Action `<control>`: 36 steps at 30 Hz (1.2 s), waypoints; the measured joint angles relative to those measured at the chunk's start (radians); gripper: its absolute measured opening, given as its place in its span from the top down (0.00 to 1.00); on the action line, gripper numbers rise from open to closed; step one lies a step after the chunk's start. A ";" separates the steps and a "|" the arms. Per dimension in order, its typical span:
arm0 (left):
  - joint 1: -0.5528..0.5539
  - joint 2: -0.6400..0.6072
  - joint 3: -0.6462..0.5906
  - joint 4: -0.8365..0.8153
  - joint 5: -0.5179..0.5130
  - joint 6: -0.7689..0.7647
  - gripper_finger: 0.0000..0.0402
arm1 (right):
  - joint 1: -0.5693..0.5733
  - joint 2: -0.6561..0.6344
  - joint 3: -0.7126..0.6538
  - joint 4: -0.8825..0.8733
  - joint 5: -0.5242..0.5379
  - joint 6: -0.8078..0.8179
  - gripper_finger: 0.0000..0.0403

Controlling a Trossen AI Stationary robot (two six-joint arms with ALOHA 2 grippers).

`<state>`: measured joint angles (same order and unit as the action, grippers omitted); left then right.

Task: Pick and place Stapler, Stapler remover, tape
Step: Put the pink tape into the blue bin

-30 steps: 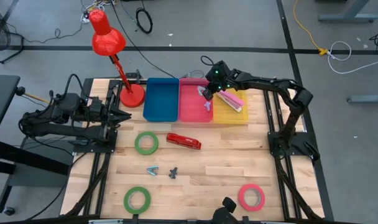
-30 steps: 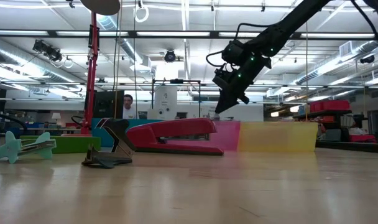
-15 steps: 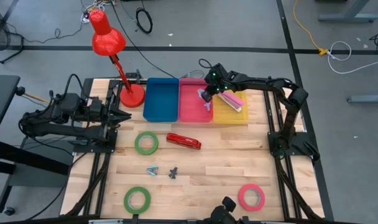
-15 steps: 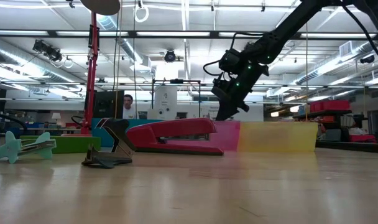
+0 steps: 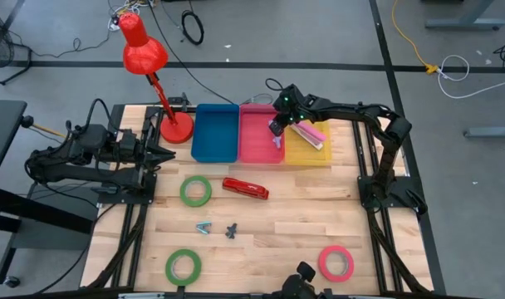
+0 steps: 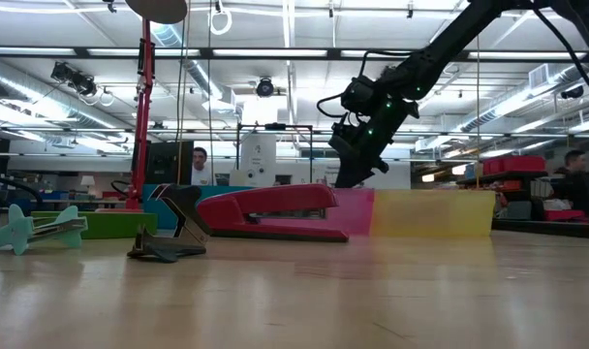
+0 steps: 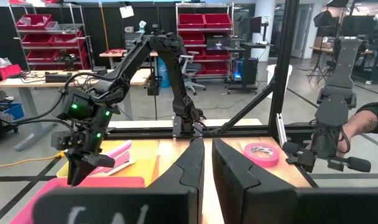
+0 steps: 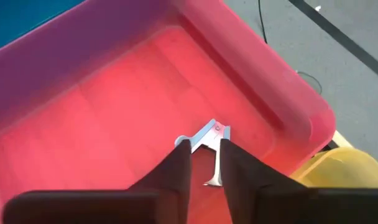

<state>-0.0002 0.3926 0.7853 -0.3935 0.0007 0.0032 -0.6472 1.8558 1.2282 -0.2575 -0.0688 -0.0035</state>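
My right gripper [image 5: 276, 129] hangs, tilted down, over the pink bin [image 5: 257, 149]; it stands open. A pale staple remover [image 8: 211, 140] with a metal jaw shows in the gap at its fingertips [image 8: 206, 144], above the bin's floor. On the table lie a red stapler [image 5: 245, 188], a teal staple remover [image 5: 203, 227], a dark one [image 5: 232, 230], two green tape rolls [image 5: 195, 191] [image 5: 183, 266] and a pink tape roll [image 5: 336, 263]. A pink stapler [image 5: 309, 134] rests in the yellow bin [image 5: 306, 156]. My left gripper [image 5: 159, 155] waits shut at the table's left edge. My right gripper has its fingers on either side of the staple remover's stem [image 8: 214, 167], coming down at a slant from the table's right. Bin floor shows between one finger [image 8: 179, 163] and the stem. I cannot tell whether the other finger touches it.
A blue bin [image 5: 214, 133] stands left of the pink one, along the far edge. A red desk lamp [image 5: 176, 129] stands at the far left, its head leaning out beyond the table. Bare wood lies between the stapler and the pink tape.
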 joint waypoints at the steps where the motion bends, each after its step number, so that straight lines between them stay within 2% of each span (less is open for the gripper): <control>1: 0.000 0.000 0.000 0.000 0.000 0.000 0.91 | 0.000 -0.005 0.000 -0.001 -0.005 -0.010 0.75; 8: 0.000 0.000 0.000 0.000 0.000 0.000 0.91 | 0.004 -0.119 0.000 -0.069 -0.027 -0.020 0.68; 22: 0.000 0.000 0.000 0.000 0.000 0.000 0.91 | 0.010 -0.456 0.000 -0.342 0.002 -0.043 0.67; 29: 0.000 0.000 0.000 0.000 0.000 0.000 0.91 | 0.037 -0.522 0.000 -0.432 0.009 -0.060 0.67; 36: 0.000 0.000 0.000 0.000 0.000 0.000 0.91 | 0.103 -0.553 0.000 -0.440 0.004 -0.103 0.67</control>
<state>-0.0002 0.3924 0.7853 -0.3935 0.0010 0.0032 -0.5439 1.3023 1.2282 -0.6980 -0.0648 -0.1063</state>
